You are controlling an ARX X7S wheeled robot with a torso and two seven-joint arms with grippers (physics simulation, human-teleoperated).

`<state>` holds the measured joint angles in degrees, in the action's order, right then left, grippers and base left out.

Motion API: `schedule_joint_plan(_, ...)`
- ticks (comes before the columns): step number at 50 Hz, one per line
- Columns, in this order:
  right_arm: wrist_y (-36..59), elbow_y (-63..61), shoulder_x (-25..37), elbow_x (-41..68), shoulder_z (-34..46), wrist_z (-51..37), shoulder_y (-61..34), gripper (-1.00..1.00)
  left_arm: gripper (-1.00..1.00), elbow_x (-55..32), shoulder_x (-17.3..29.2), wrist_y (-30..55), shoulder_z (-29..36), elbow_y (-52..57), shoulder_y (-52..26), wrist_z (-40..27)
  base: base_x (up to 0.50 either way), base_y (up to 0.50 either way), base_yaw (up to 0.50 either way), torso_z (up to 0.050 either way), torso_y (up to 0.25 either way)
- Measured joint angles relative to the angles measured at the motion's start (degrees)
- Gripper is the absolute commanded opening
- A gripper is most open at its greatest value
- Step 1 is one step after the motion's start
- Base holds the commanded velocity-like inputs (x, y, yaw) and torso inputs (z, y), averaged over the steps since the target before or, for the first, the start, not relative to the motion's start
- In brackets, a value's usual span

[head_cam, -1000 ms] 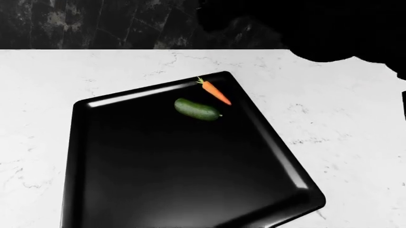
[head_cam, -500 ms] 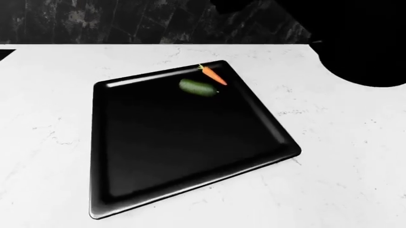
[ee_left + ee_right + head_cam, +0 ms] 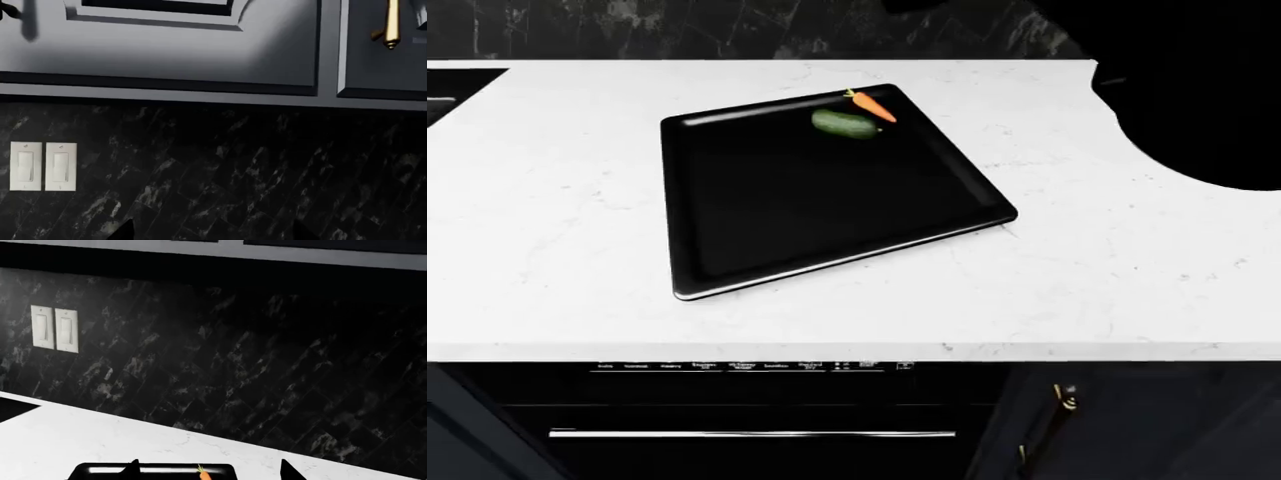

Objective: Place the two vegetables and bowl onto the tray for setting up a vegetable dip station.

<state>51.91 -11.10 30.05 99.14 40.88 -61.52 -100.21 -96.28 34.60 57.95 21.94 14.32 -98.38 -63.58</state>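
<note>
The black tray (image 3: 801, 200) lies on the white counter in the head view. The orange carrot (image 3: 872, 105) and the dark green cucumber (image 3: 846, 124) lie side by side in its far right corner. The red bowl is out of view. My left gripper (image 3: 212, 234) shows only two dark fingertips, wide apart and empty, facing the black backsplash. My right gripper (image 3: 210, 471) is also open and empty, well above the counter. The tray's far rim (image 3: 153, 470) and the carrot (image 3: 202, 473) show far beyond it. Neither gripper shows clearly in the head view.
A large black shape (image 3: 1201, 90) covers the counter's far right. A recessed sink corner (image 3: 454, 90) is at far left. A dishwasher front (image 3: 747, 420) sits below the counter edge. Light switches (image 3: 43, 166) are on the backsplash, and they also show in the right wrist view (image 3: 55, 329).
The head view has pulled back and up: the tray looks smaller and farther, and the counter's front edge and dishwasher have come into view. The vegetables have kept their place on the tray.
</note>
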Motion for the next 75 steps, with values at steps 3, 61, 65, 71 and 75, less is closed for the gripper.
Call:
schedule_joint_plan(3,0.2,-0.3,0.2,-0.5,0.0,0.4,-0.4,1.0,1.0,-0.2,-0.2,-0.1,0.1,0.0,0.0,0.0,0.0,0.4,0.0,0.0,0.0)
schedule_joint_plan(61,1.5,-1.5,-0.2,-2.2,1.8,3.3,-2.5,1.0,1.0,-0.6,0.2,-0.8,0.9,0.4,-0.2,0.0,-0.14,0.48,0.0,0.0,0.0)
schedule_joint_plan(65,1.5,-1.5,-0.1,-2.2,1.9,3.4,-2.4,1.0,1.0,-0.7,0.2,-0.8,0.9,0.3,-0.2,0.0,0.0,0.5,0.0,0.0,0.0)
schedule_joint_plan(71,1.4,-1.6,-0.1,-2.3,1.9,3.3,-2.4,1.0,1.0,-0.6,0.3,-0.9,1.0,0.3,-0.2,0.1,0.0,0.5,0.0,0.0,0.0)
schedule_joint_plan(75,1.4,-1.6,0.0,-2.3,2.0,3.3,-2.5,1.0,1.0,-0.7,0.3,-1.0,1.0,0.3,-0.3,0.0,0.0,0.5,0.0,0.0,0.0)
